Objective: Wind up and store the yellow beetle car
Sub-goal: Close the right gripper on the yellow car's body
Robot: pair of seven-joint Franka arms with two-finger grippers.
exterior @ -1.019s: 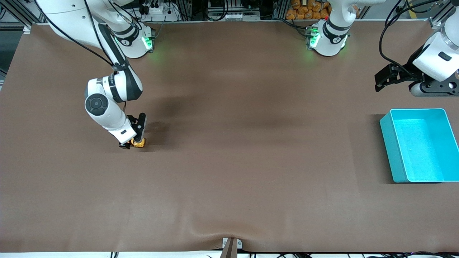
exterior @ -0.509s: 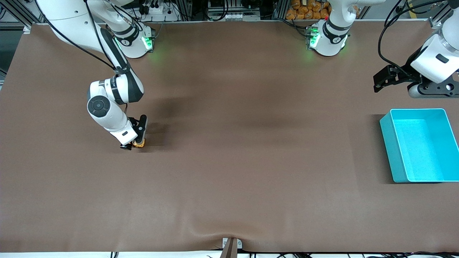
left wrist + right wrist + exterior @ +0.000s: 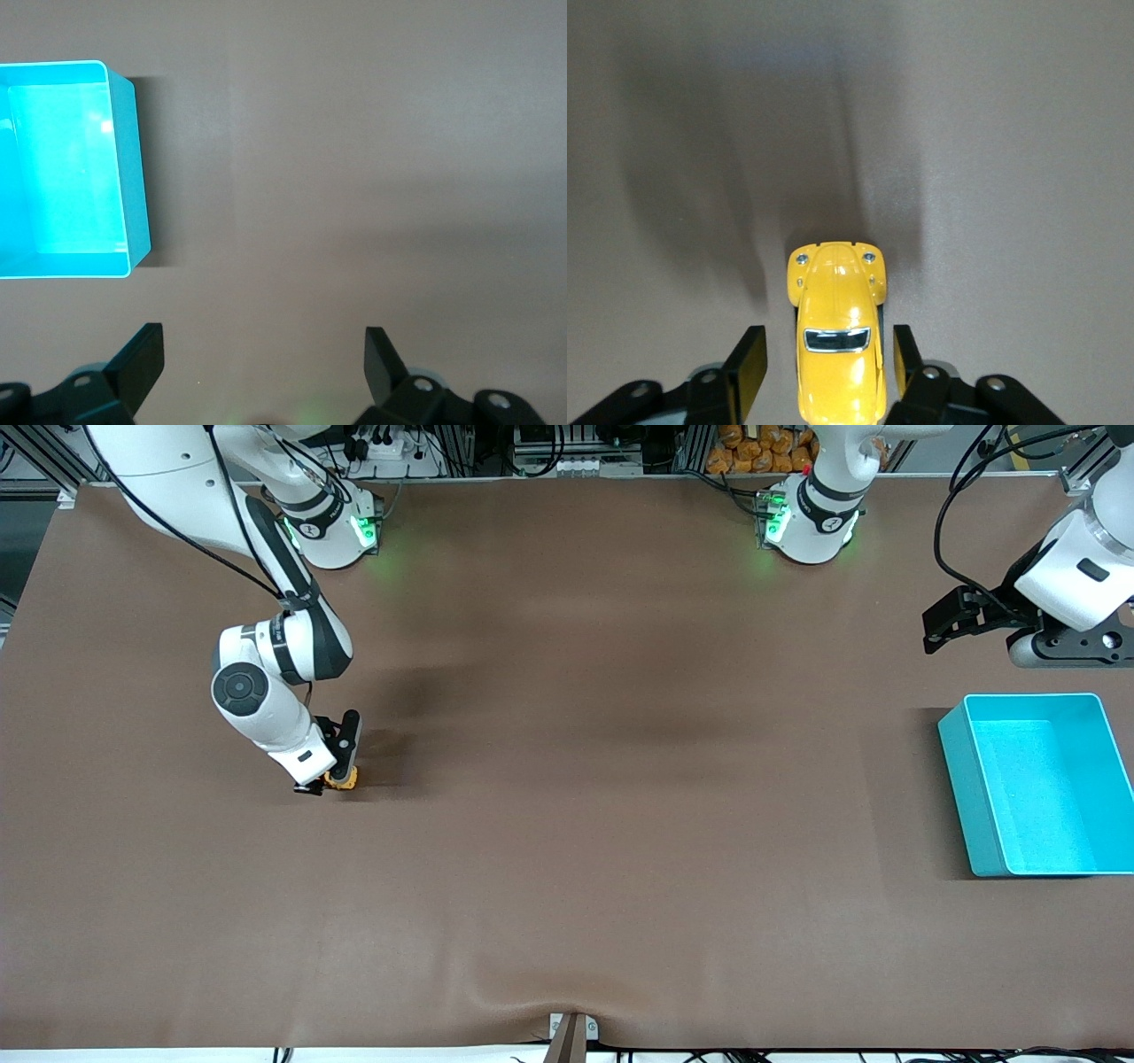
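Two-arm bench scene at the grasping stage. The yellow beetle car [image 3: 342,779] sits on the brown bench [image 3: 567,824] toward the right arm's end, about midway between the edge by the robot bases and the edge nearest the front camera. The right gripper [image 3: 330,783] is down at the car; in the right wrist view its two fingers [image 3: 746,370] flank the car's body [image 3: 837,341] on either side, with a narrow gap visible on each flank, so the jaws stand partly open around the car and are not pressed onto it. The grasp thus appears unfinished: the car rests on the surface, and winding, lifting and storing are all, by this evidence, yet to come. The teal bin [image 3: 1032,784] stands empty close to the bench edge at the left arm's end, well apart from the car, so a long carry or a handover across the bench seems required. The left gripper [image 3: 952,622] waits in the air near the bin's corner toward the bases, its jaws spread wide and holding nothing, as the left wrist view confirms [image 3: 261,359]. Nothing lies on the bench between car and bin.
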